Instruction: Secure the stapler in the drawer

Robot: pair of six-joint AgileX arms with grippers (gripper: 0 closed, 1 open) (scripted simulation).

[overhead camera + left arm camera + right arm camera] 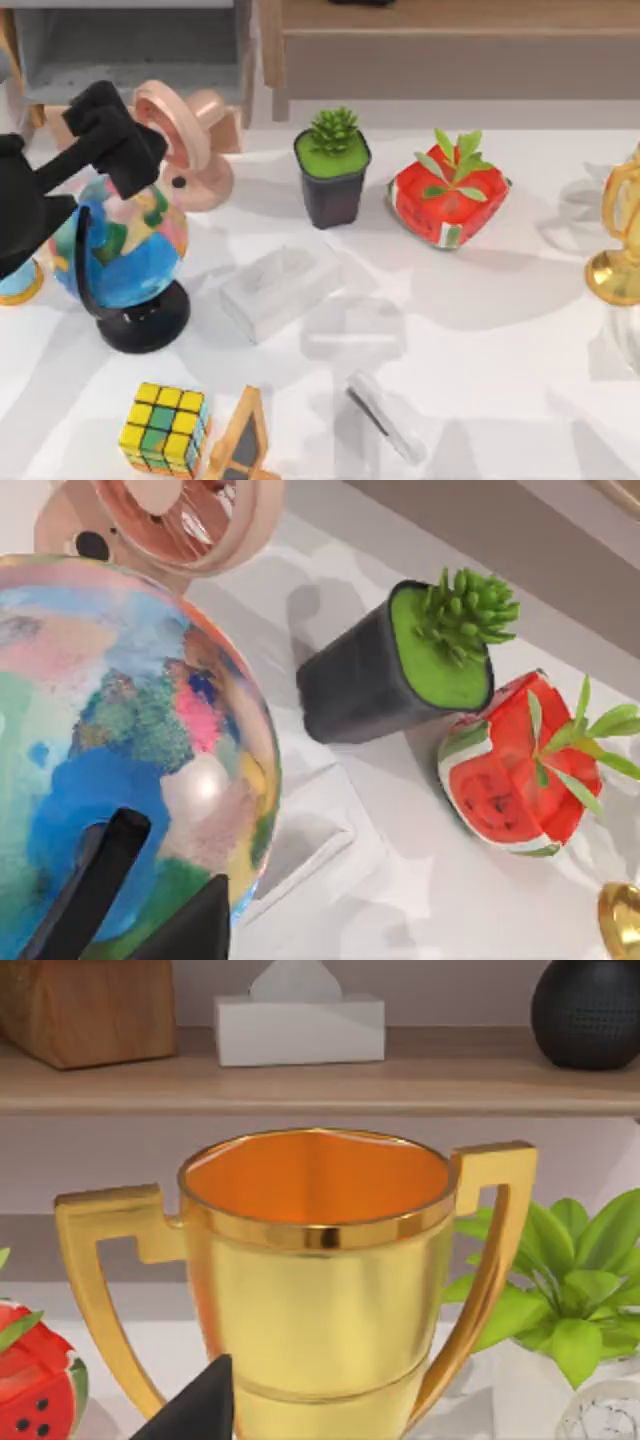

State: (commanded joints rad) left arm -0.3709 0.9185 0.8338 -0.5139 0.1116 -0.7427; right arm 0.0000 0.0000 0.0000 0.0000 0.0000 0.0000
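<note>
The stapler, a slim white-grey bar with a dark strip, lies on the table near the front edge, right of centre. The drawer, a grey-walled compartment, sits at the back left. My left gripper hovers over the globe at the left, far from the stapler. In the left wrist view its dark fingers stand apart with nothing between them, so the left gripper is open. A dark fingertip of my right gripper shows close in front of the gold trophy.
A white tissue box lies mid-table. Behind it are a pink fan, a potted succulent and a watermelon planter. The trophy stands at the right edge. A puzzle cube and a small easel sit front left.
</note>
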